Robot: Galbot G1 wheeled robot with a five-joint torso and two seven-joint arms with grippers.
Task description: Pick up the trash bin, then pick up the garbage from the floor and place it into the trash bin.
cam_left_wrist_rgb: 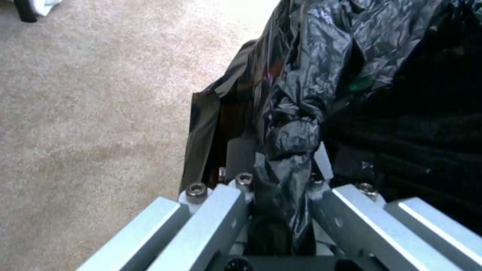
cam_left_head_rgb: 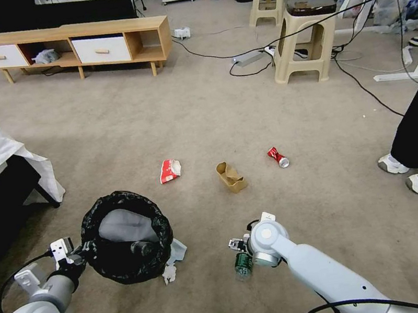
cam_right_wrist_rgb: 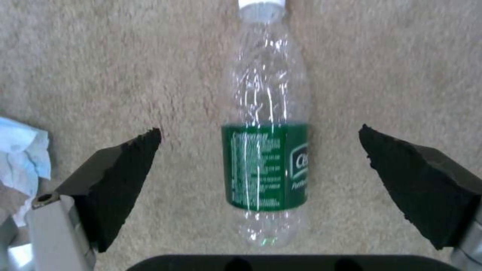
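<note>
Lying on beige carpet [cam_left_head_rgb: 109, 130]: bottle [cam_right_wrist_rgb: 264, 150], w/ stools [cam_left_head_rgb: 302, 41] behind.

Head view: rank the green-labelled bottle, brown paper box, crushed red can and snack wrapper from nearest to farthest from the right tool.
1. Green-labelled bottle, directly under the open right tool.
2. Brown paper box, straight ahead on the carpet.
3. Crushed red can, ahead to the right, and snack wrapper, ahead to the left: too close to call.
</note>
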